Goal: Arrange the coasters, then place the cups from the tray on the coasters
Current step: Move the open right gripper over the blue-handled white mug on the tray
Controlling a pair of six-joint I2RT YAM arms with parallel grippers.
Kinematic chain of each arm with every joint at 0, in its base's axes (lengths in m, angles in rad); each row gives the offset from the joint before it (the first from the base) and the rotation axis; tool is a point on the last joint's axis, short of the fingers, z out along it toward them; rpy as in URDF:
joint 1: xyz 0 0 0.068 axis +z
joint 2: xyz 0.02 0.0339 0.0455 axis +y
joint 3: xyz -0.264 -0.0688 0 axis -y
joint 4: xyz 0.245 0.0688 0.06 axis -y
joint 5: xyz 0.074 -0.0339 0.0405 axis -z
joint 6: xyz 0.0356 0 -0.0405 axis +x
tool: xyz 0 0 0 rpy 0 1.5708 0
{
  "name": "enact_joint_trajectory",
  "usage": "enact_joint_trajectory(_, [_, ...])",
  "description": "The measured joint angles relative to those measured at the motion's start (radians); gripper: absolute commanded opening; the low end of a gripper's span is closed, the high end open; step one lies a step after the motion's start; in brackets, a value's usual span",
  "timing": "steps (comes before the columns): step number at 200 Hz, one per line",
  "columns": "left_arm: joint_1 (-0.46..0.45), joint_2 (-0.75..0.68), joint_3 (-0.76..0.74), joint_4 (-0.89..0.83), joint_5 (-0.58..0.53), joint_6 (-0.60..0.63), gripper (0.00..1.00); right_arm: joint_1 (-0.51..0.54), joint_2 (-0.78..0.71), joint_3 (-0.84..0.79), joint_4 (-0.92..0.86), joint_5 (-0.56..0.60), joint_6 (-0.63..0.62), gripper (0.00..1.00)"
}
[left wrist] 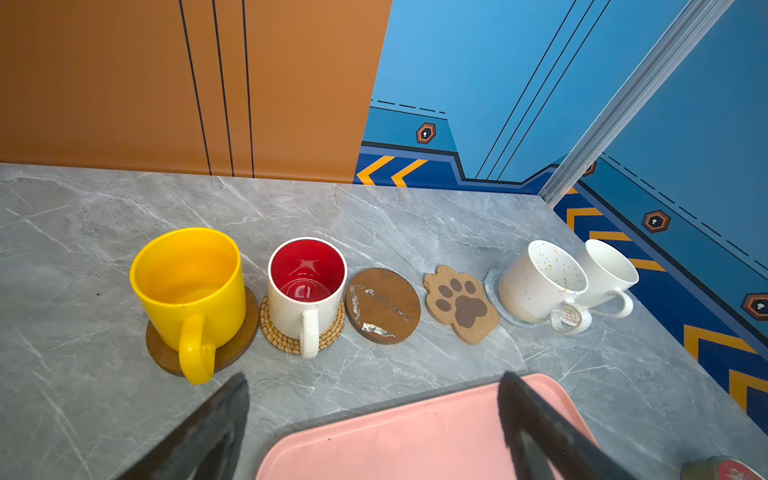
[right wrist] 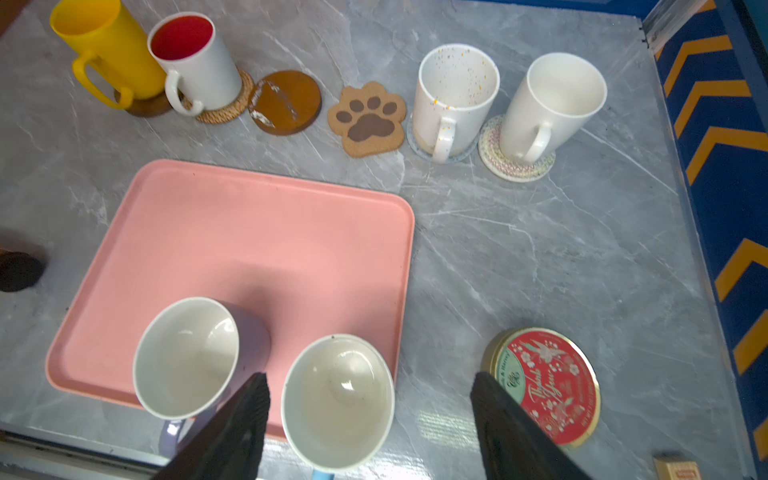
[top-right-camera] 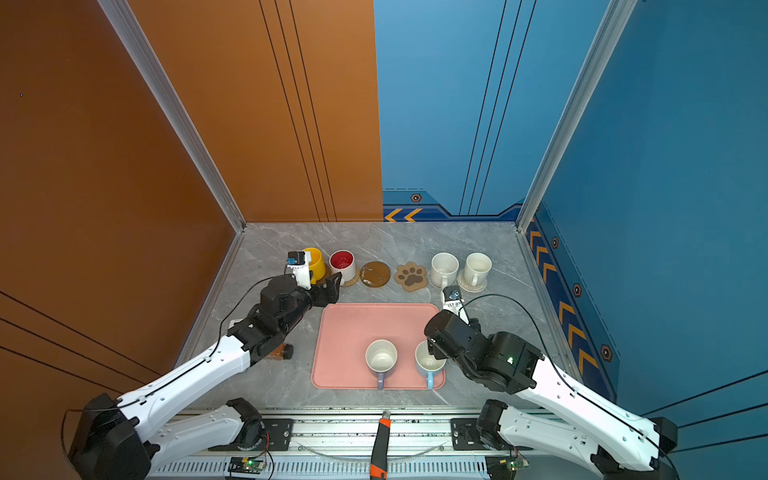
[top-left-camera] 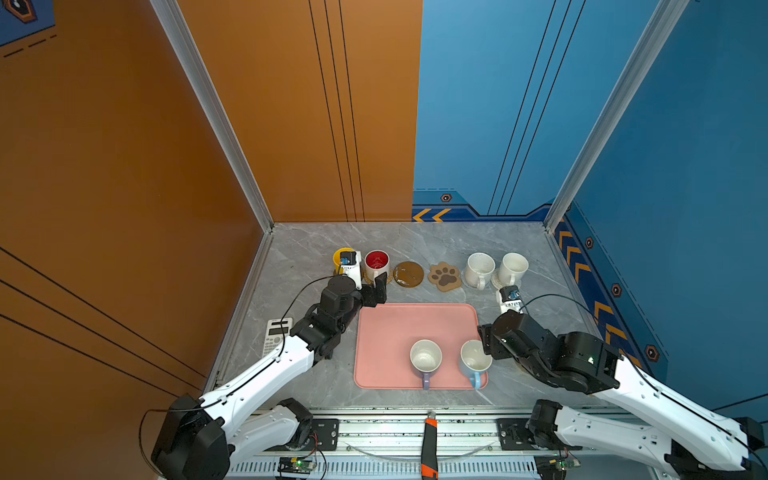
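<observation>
Counts four of six cups as seated, going by the far row. From the left: finds the yellow mug (left wrist: 189, 282) on a brown disc (left wrist: 237, 340), then the red-lined white mug (left wrist: 307, 286) on the rattan coaster (left wrist: 274, 332). Puts the left end effector (top-left-camera: 375, 290) just near of that mug, spread wide and holding nothing, over the desk (left wrist: 104, 395) by the far left corner of the tray (top-left-camera: 395, 328). Finds next the second brown disc (left wrist: 382, 305) and the paw coaster (left wrist: 461, 305), both bare. Further right, sees the speckled mug (left wrist: 540, 282) on the grey-blue coaster (left wrist: 492, 291) and the cream-white mug (left wrist: 609, 270) on the cream woven coaster (right wrist: 515, 166). On the tray, again left to right: leaves the lilac mug (top-left-camera: 426, 357) and the light blue mug (top-left-camera: 473, 359) upright at the near edge. Has the right end effector (right wrist: 368, 376) released, hovering well above and just right of the light blue mug. Has two cups to go.
</observation>
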Motion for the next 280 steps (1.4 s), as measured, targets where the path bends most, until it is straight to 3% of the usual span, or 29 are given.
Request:
enact_joint_trajectory(56, [0.000,0.000,-0.002,0.021,0.005,0.003,0.96,0.138,0.013,0.007,-0.217,-0.014,0.141,0.75])
enact_joint_trajectory(155, [0.000,0.018,-0.002,0.043,0.005,0.010,0.97,0.373,0.000,-0.050,-0.301,-0.033,0.395,0.76])
enact_joint_trajectory(280, [0.000,0.028,-0.002,0.044,0.011,0.010,0.98,0.365,-0.059,-0.262,-0.107,-0.098,0.468,0.76])
